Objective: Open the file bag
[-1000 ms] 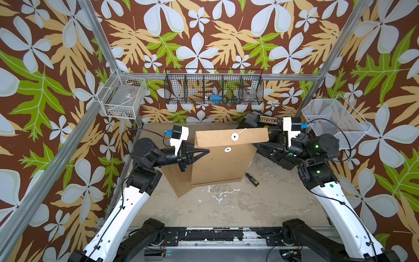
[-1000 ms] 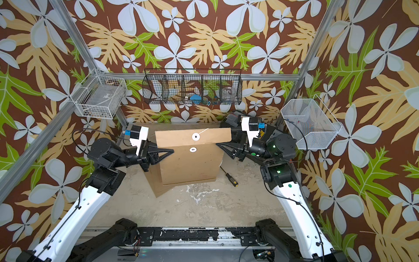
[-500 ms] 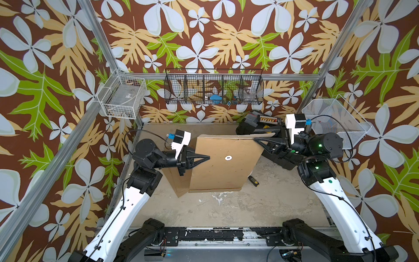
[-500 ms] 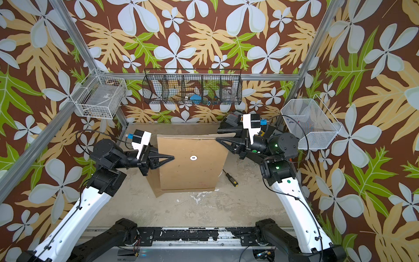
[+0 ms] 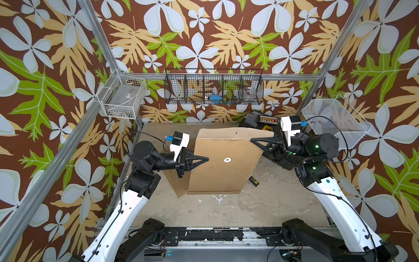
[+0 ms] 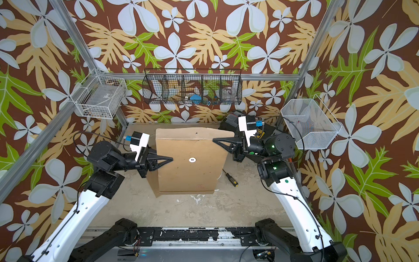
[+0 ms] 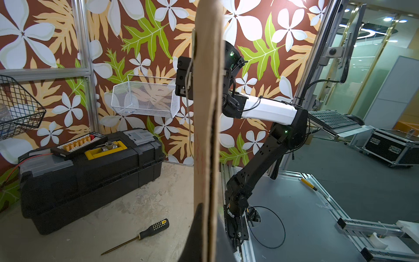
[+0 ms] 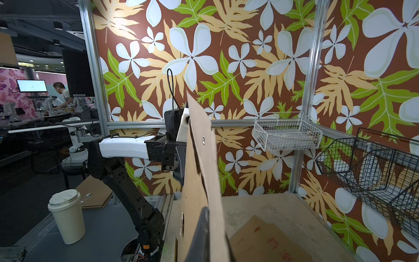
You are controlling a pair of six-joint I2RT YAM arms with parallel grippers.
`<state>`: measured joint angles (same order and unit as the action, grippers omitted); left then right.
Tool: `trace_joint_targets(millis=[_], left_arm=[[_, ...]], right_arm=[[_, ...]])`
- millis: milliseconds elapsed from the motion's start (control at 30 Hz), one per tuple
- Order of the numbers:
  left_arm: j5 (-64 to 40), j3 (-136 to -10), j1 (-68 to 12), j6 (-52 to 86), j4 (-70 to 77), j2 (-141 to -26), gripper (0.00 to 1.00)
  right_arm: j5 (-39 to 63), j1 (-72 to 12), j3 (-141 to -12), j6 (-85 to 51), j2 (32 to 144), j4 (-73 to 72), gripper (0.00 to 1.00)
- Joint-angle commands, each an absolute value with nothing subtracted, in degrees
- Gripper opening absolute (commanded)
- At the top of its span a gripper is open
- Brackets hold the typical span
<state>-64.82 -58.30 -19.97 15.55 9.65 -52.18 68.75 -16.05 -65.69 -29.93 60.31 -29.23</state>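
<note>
The brown paper file bag (image 5: 217,177) (image 6: 188,174) hangs upright above the table between both arms. Its flap (image 5: 235,134) (image 6: 196,135) stands raised above the mouth, and a white button disc (image 5: 227,160) shows on the front. My left gripper (image 5: 207,158) (image 6: 172,159) is shut on the bag's left edge. The left wrist view shows that edge (image 7: 205,113) running out from between the jaws of the left gripper (image 7: 208,240). My right gripper (image 5: 251,140) (image 6: 213,140) is shut on the flap's right corner. In the right wrist view the flap (image 8: 201,158) passes between the jaws of the right gripper (image 8: 210,238).
Another brown file bag (image 5: 178,183) (image 8: 267,240) lies flat on the table under the held one. A screwdriver (image 5: 253,180) (image 7: 147,231) lies to the right, and a black toolbox (image 5: 260,119) (image 7: 90,165) sits in the back right corner. Wire baskets (image 5: 214,89) hang on the walls.
The flap, folded down over the front a second ago, has swung up. My right gripper has closed on its corner. The left grip has held throughout.
</note>
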Motion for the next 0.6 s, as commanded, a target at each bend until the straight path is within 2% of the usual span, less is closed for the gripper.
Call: trace_joint_targets(millis=[0, 33, 100, 267, 300, 467, 567], left_arm=[[-58.0, -58.9, -19.9, 12.8, 6.5, -51.4, 0.00], [-54.2, -58.5, -19.9, 12.8, 5.9, -50.9, 0.00], [-45.8, -57.7, -19.9, 13.4, 4.4, -49.9, 0.16], [-26.1, -55.6, -19.9, 14.7, -2.3, -49.3, 0.83], [-23.1, -55.1, -19.9, 15.1, -3.7, -49.5, 0.88], [-5.8, -49.5, -19.9, 19.9, -8.4, -49.7, 0.99], [3.5, -46.2, -19.8, 24.6, -10.0, -50.6, 1.00]], right_arm=[[67.1, -16.2, -66.2, -26.7, 59.6, -25.7, 0.00], [65.4, -16.2, -66.6, -24.4, 59.3, -22.6, 0.00], [60.8, -16.2, -67.8, -20.0, 59.2, -16.0, 0.00], [45.3, -16.2, -70.3, -13.1, 58.6, -0.6, 0.00], [43.1, -16.1, -70.2, -12.4, 58.2, 0.9, 0.00], [38.5, -16.2, -67.8, -10.8, 55.8, 2.7, 0.00], [38.3, -16.1, -67.9, -11.2, 55.3, 2.9, 0.00]])
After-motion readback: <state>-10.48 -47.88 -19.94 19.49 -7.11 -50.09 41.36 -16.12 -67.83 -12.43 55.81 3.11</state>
